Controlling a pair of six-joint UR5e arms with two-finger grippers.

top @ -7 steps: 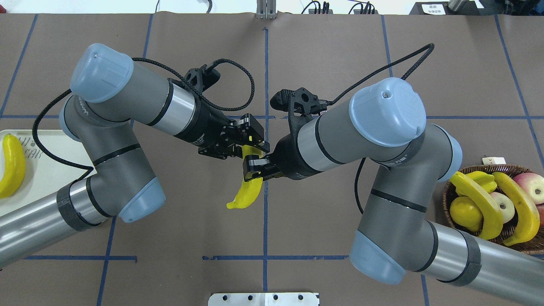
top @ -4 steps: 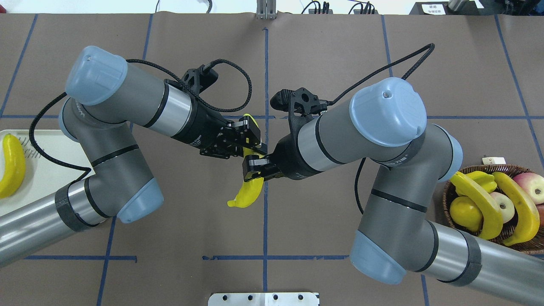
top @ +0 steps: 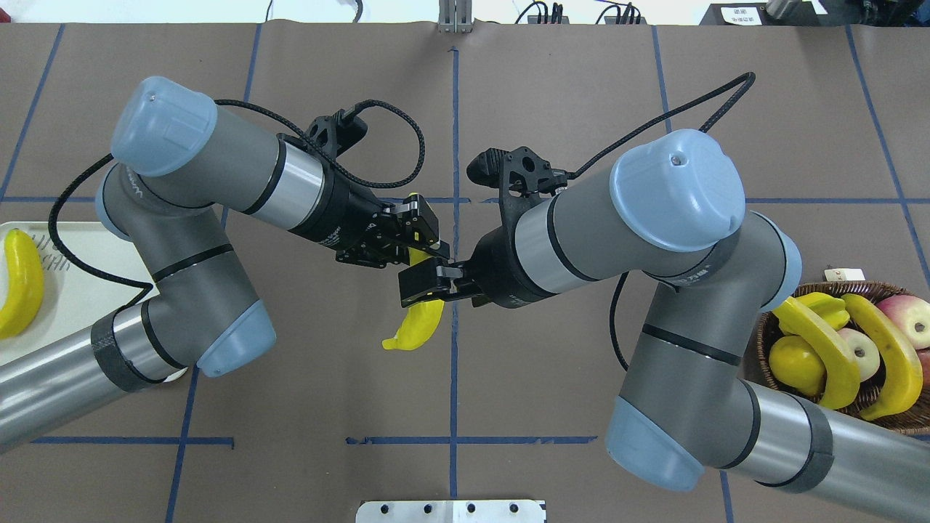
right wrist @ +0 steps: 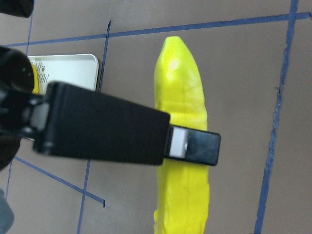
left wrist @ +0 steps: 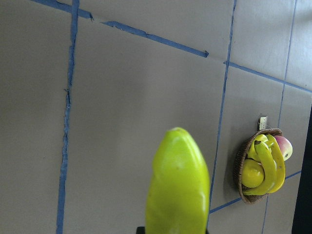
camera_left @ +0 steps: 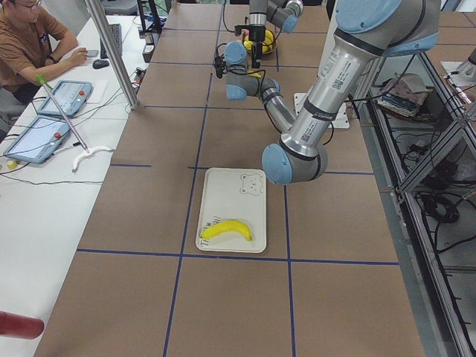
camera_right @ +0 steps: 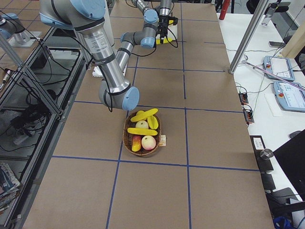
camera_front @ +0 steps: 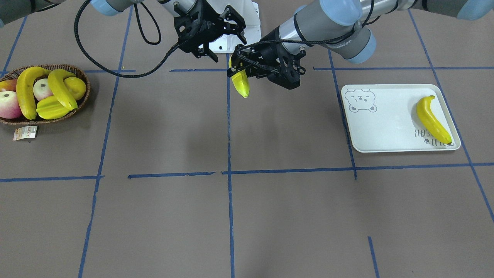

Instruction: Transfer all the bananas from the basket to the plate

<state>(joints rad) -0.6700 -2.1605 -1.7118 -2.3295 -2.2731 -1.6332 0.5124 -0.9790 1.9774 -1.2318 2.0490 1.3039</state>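
While aloft, banana (camera_front: 241, 84) within left hand (camera_front: 239, 66).

plate's (top: 65, 298) right part beneath the left arm (top: 182, 276)

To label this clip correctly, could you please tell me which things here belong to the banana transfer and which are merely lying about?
Job: banana in the left pincer; second banana on the plate; two bananas in the basket.
Lying about: two apples, starfruit and lemon in the basket; paper tag beside it.
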